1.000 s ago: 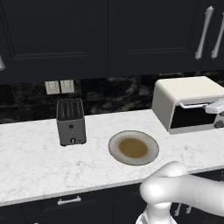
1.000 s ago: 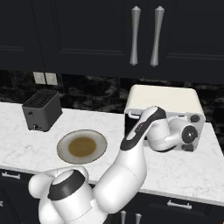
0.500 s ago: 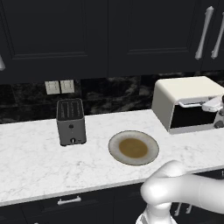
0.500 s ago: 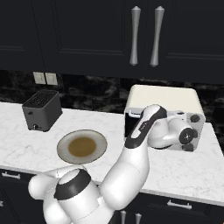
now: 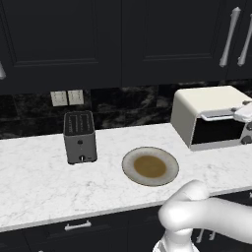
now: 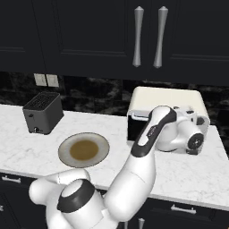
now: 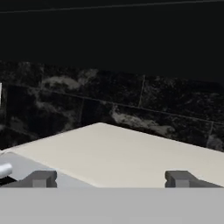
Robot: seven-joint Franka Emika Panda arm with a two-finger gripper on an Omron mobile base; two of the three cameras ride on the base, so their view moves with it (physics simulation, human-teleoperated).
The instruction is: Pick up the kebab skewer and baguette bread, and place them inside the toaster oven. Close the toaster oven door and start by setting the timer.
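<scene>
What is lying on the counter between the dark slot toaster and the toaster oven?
A round plate with a brown centre lies between the slot toaster and the toaster oven, a little nearer the front edge; the left base view shows this.

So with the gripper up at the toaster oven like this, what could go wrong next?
The gripper is open just above the toaster oven top, fingertips spread wide. Moving down or forward, they might catch the silver door handle or the casing. The plate shows neither skewer nor bread, and the door's dark glass hides whether both are properly inside.
</scene>
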